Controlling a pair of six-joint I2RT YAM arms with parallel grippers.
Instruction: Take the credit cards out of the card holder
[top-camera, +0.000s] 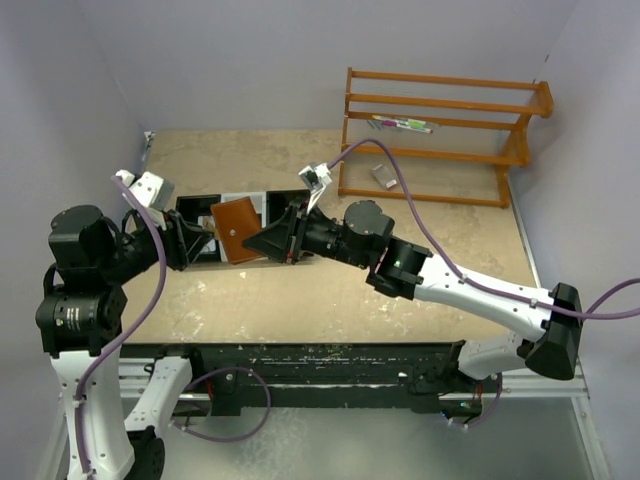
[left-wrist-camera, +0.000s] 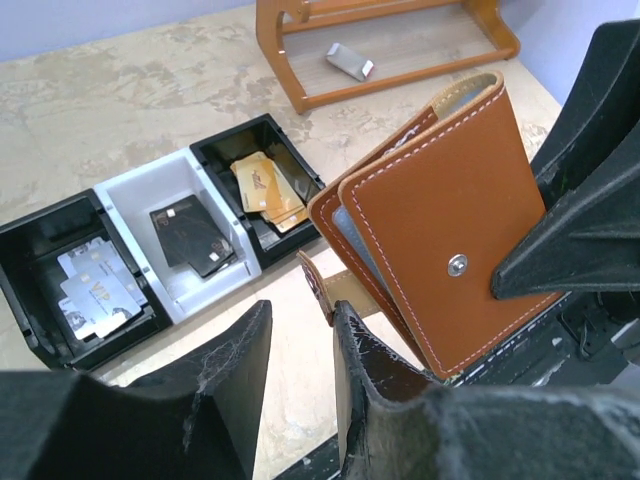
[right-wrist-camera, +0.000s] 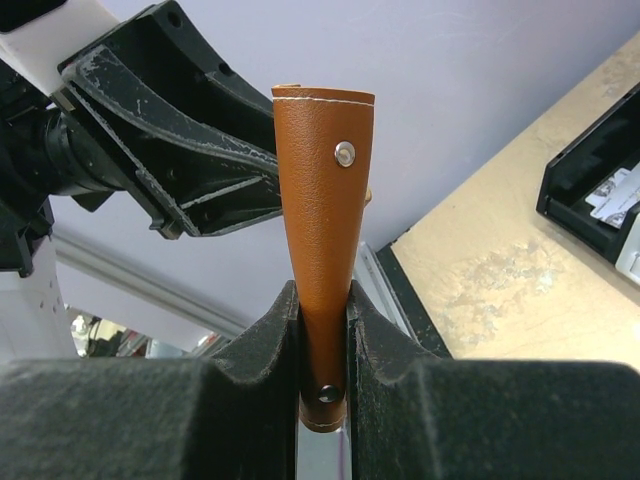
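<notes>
From above: pinching the holder (top-camera: 238, 228) with the right gripper (top-camera: 251, 243) at mid-table, in front of a three-part tray (top-camera: 190, 205). Pointing the left gripper (top-camera: 207, 243) at the holder's left edge from close by. Standing a wooden rack (top-camera: 440, 130) at the far right. Through the left wrist: looking at the holder lifted off the table, brown flap and snap facing the lens, tab (left-wrist-camera: 318, 285) dangling at its lower left just beyond the left fingers (left-wrist-camera: 375, 370). Showing a narrow gap between the left jaws with nothing in it. Showing a pale blue edge (left-wrist-camera: 350, 240) between the leaves, card or lining impossible telling. Lying in the tray beyond: silver cards (left-wrist-camera: 95, 295) left, dark card (left-wrist-camera: 195, 240) middle, gold cards (left-wrist-camera: 265, 185) right. Through the right wrist: squeezing the holder's lower end tight between the closed right jaws, standing it upright. Facing the left gripper at upper left, close beside the leather.
</notes>
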